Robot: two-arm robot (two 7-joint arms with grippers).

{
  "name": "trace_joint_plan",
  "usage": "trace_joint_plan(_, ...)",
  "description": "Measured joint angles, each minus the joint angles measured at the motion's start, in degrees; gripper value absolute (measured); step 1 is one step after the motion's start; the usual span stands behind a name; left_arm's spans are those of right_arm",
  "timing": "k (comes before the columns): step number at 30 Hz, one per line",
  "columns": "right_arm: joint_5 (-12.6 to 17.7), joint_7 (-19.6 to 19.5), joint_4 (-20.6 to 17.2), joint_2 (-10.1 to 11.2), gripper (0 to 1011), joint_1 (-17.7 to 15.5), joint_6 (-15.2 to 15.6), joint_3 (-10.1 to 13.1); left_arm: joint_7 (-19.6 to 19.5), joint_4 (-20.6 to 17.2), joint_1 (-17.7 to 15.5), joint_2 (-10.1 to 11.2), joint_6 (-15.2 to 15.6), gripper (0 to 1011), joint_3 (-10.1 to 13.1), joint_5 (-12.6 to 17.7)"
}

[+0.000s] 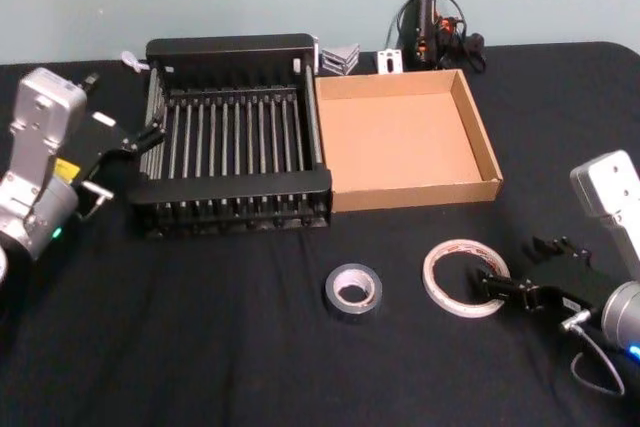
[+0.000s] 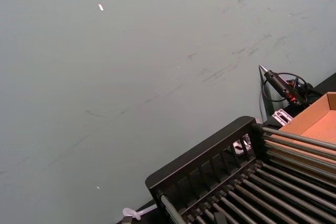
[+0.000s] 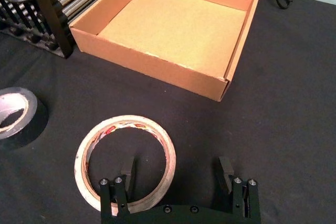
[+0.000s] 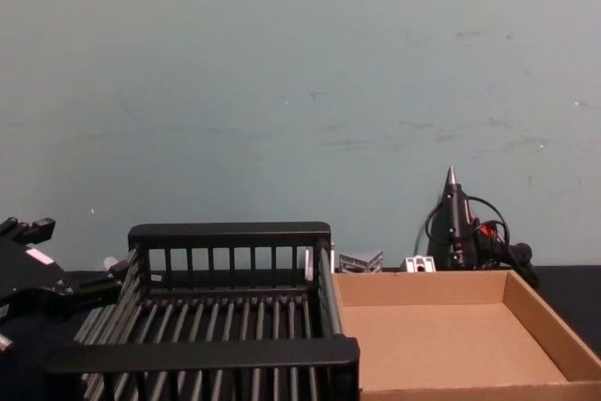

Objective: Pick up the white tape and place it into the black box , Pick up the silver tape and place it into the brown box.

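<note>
- Flat on the worktop [image 1: 200, 347], the white tape [image 1: 462, 278] lies hole up, at 5 o'clock from the brown box [image 1: 405, 139].
- Right claw [image 3: 177, 174] spread open, one finger above the ring's hole.
- Silver tape [image 1: 352, 291] lies at the ring's 9 o'clock.
- Left claw [image 1: 150, 135], open, at the black box [image 1: 235, 147]'s 9 o'clock.

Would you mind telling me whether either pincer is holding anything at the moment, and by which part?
Nothing is held. The right pincer is open, one finger above the white tape's hole. The left pincer sits beside the black box.
</note>
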Motion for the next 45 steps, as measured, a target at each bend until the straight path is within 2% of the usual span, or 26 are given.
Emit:
trace_joint_plan(19,-2.4,2.1,0.9,-2.1,1000,-0.1,-0.3,0.3,0.0,0.0,0.0,0.0,0.0,1001,0.0,0.0)
trace_joint_plan(45,-4.9,4.7,2.1,-5.1,1000,-0.1,1.1,1.9,0.0,0.0,0.0,0.0,0.0,1001,0.0,0.0)
